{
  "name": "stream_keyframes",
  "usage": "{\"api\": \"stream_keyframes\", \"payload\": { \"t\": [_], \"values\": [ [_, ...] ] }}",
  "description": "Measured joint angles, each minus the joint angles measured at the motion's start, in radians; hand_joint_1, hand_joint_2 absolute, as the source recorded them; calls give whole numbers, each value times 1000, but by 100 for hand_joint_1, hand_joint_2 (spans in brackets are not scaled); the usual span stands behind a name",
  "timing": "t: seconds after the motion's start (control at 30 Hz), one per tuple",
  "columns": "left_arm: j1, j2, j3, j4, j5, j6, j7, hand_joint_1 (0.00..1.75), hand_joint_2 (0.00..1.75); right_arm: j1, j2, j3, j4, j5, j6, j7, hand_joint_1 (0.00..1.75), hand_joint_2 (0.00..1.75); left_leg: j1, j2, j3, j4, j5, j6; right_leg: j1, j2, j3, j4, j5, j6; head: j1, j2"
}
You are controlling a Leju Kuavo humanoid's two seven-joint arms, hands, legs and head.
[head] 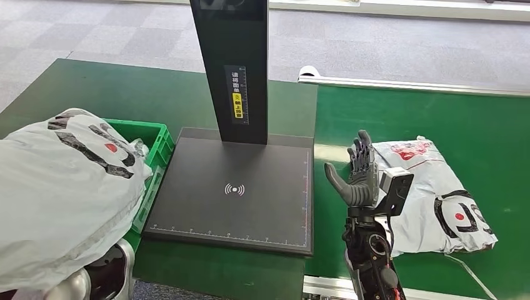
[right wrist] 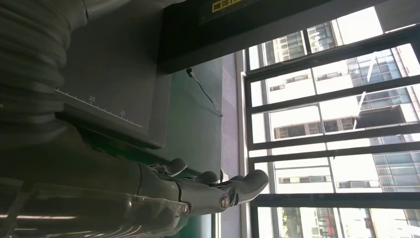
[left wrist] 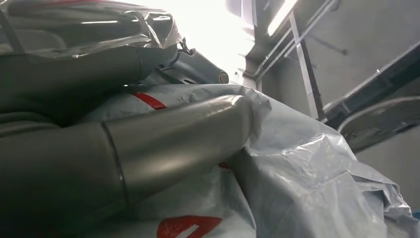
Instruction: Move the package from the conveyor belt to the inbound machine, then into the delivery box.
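Green surface [head: 125, 87] under the setup, grey tiled floor [head: 94, 25] beyond it. Thin black cable [right wrist: 203, 91] lies on the surface. Big windows [right wrist: 322, 114] with high-rise buildings [right wrist: 297, 44] outside.

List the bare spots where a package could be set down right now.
The inbound machine's dark plate is bare between its post and near edge. The belt is free beyond the lying package. The green box is crowded: the left hand's package covers it.
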Motion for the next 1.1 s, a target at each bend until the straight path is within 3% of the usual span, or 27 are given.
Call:
{"api": "stream_keyframes", "payload": {
  "t": [0.13, 0.23, 0.33, 0.4, 0.67, 0.87, 0.97, 1.1],
  "values": [
    [-8, 0, 17, -18, -121, 0, 0, 175, 0, 1, 0, 6, 1, -2, -4, 0, 0, 175, 0, 0, 0, 0, 0, 0, 0, 0, 0, 0, 0, 0, 0, 0],
    [-57, -1, 84, -43, -491, 0, 0, 175, 0, 15, -1, 8, -2, -9, -19, -1, 0, 175, 0, 0, 1, 0, 0, 0, 0, -1, 0, 0, 0, 0, 0, 0],
    [-99, -1, 134, 17, -931, 0, 0, 175, 0, 56, -7, 5, -34, -15, -22, 0, 0, 175, 0, -1, 2, 0, 0, 0, 0, -1, 1, 0, -1, 0, 0, 0],
    [-105, 1, 157, 76, -1093, 0, 0, 175, 0, 78, -12, 1, -57, -12, -18, 3, 0, 175, 0, 3, 1, 0, -1, 0, 0, 2, 1, 0, 0, -1, 0, 0],
    [-109, -2, 189, 183, -1190, 6, 1, 175, 0, 103, -17, -14, -80, 6, 0, 4, 0, 175, 0, 6, 2, 0, -1, -1, 0, 7, -1, 0, 1, -2, 0, 0],
    [-130, -3, 193, 129, -1185, 8, 11, 175, 0, 105, -21, -15, -79, 5, 14, 2, 0, 175, 0, 6, 2, 0, -1, -1, 0, 7, -1, 0, 1, -1, 0, 0],
    [-136, -3, 191, 187, -1284, 7, 102, 175, 0, 117, -24, -16, -84, 3, 5, -7, 0, 175, 0, 3, 3, 0, -1, -1, 0, 4, 0, 0, 0, 0, 0, 0],
    [-140, 20, 120, 414, -1394, 5, 412, 175, 0, 153, -26, -26, -114, 13, 6, -9, 0, 175, 0, 3, 3, 0, -1, -1, 0, 3, 1, 0, 0, 0, 0, 0]
  ]
}}
